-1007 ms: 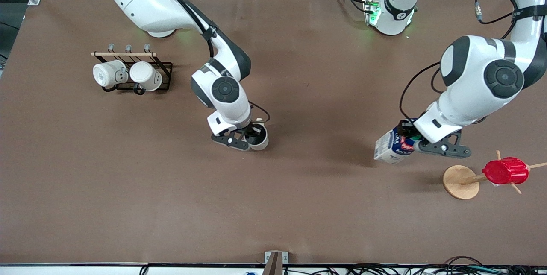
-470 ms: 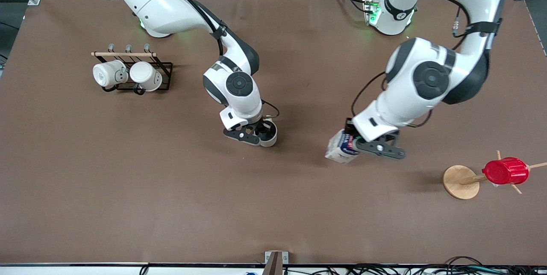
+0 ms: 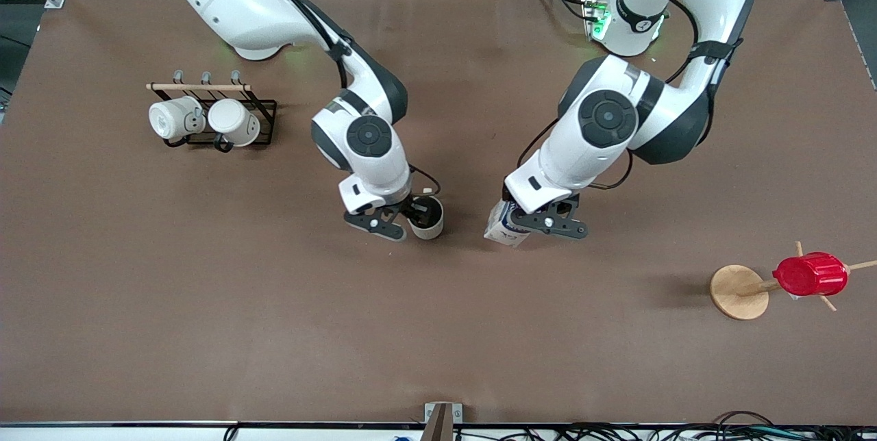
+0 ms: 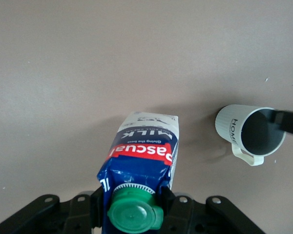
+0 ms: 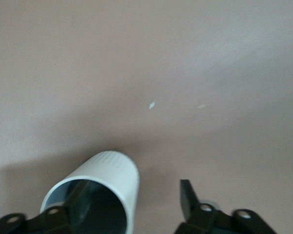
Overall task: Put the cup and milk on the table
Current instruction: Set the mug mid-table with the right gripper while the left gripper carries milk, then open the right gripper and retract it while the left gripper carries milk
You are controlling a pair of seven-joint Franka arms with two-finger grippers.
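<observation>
Right gripper (image 3: 401, 220) is sitting at counter (image 3: 205, 304) centre, its fingers spread wide: one finger is reaching inside the cup (image 3: 427, 219), the other standing clear outside the wall, so nothing is clamped. Cup looks upright, seemingly resting on the counter.

Left gripper (image 3: 541, 220) is gripping the milk (image 3: 505, 228), fingers pinched narrow on the carton top just below the green cap. Carton is tilting; whether its base is off the counter or touching it, cannot tell. It sits at roughly 3 o'clock of the cup, near but apart.

Doing the step well, as I judge it: left arm should be righting the carton until its base is flat before lowering, then opening only once it is bearing its own weight. A tilted release risks a topple toward the cup. Right arm should be lifting straight up so the inner finger is not dragging the rim.

Left wrist view is giving the label, the cap and the cup (image 4: 249, 132) with its handle and lettering, the label's front, the cap and the lettering being hidden from the front camera. Right wrist view is showing the open gap between finger (image 5: 188, 197) and cup wall (image 5: 95, 192). Only the front view is showing the mug rack (image 3: 211, 116) at 10 o'clock and the red cup (image 3: 810, 274) on its wooden stand at 4 o'clock
</observation>
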